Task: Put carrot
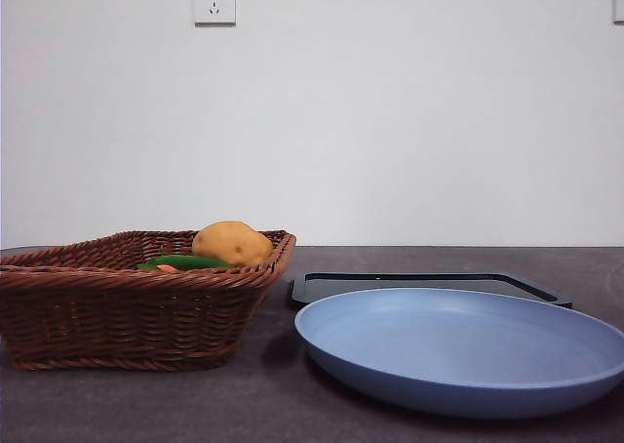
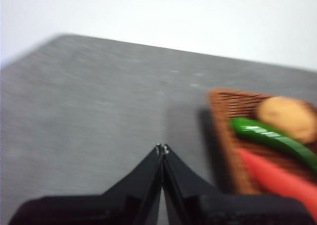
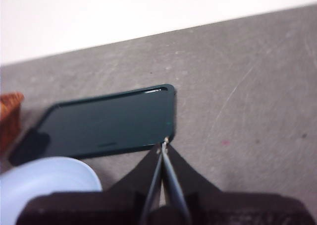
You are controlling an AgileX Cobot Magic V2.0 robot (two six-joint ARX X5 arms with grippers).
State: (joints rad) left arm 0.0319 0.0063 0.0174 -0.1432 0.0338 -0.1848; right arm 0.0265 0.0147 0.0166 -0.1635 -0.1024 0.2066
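Carrot: you'll find the carrot (image 2: 277, 178) lying in the basket (image 2: 223, 136), off to one side of your left gripper (image 2: 162, 148) and near it, not touched by it. In the front view only a small orange sliver (image 1: 167, 267) peeks above the basket rim.
Green vegetable: it lies right alongside the carrot (image 2: 272, 138), between the carrot and the potato.
Potato: it sits at the end of the basket farther from your left gripper (image 2: 287, 118), its top rising above the rim in the front view (image 1: 232, 242).
Basket: brown wicker, resting on the table (image 1: 127, 404).
Left gripper: your jaws are pressed together with nothing between them, over bare table beside the basket.
Right gripper: your right gripper (image 3: 163, 146) also has its jaws pressed together and holds nothing. Its tips are in the air, short of the dark tray (image 3: 109, 121).
Blue plate: it lies just beside the tray (image 3: 44, 185), well apart from your right gripper's tips; in the front view it stands in front of the tray (image 1: 458, 350).
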